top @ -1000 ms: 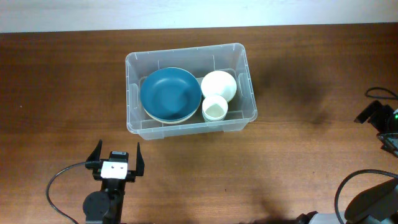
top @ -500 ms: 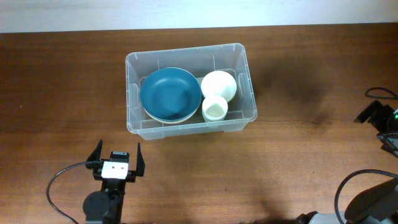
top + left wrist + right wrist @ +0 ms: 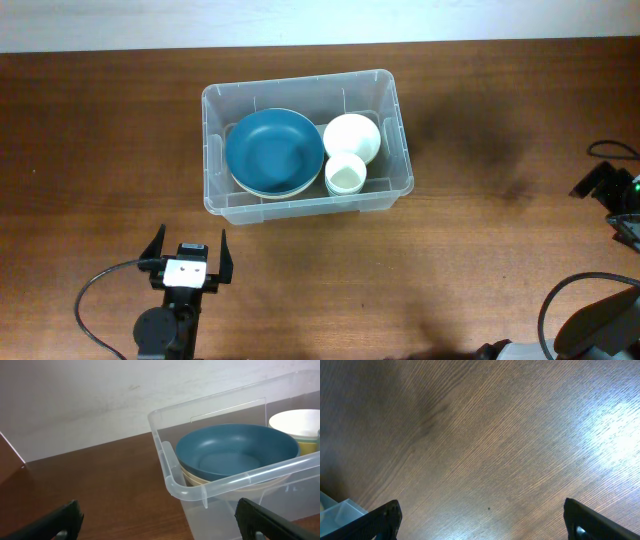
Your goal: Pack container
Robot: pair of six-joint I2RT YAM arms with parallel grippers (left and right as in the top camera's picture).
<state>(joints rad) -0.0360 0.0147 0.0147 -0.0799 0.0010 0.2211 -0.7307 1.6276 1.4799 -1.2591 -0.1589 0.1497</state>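
My left tool (image 3: 189,245) sits near the front edge of the counter (image 3: 100,130) with its two fingers spread wide apart and nothing between them. In the left wrist view the same tool (image 3: 160,522) shows only as two dark fingertips (image 3: 62,521) low in the bottom corners, and it looks straight at the container (image 3: 172,485). A black cable (image 3: 88,295) loops out from the arm behind it.

My right tool (image 3: 480,520) is also spread, with one dark fingertip in each bottom corner of its wrist view and nothing held. It points at bare brown wood grain with a bright patch of glare. I cannot tell what the pale corner at the lower left of that view is.

The container (image 3: 296,82) stands upright near the middle of the counter, beyond the left tool and apart from it. Inside it on the left a blue bowl (image 3: 273,150) is nested in a cream bowl (image 3: 192,476). On the right are a white bowl (image 3: 352,135) and, just in front of it and touching it, a white cup (image 3: 345,177). A pale wall (image 3: 75,400) rises behind the counter.
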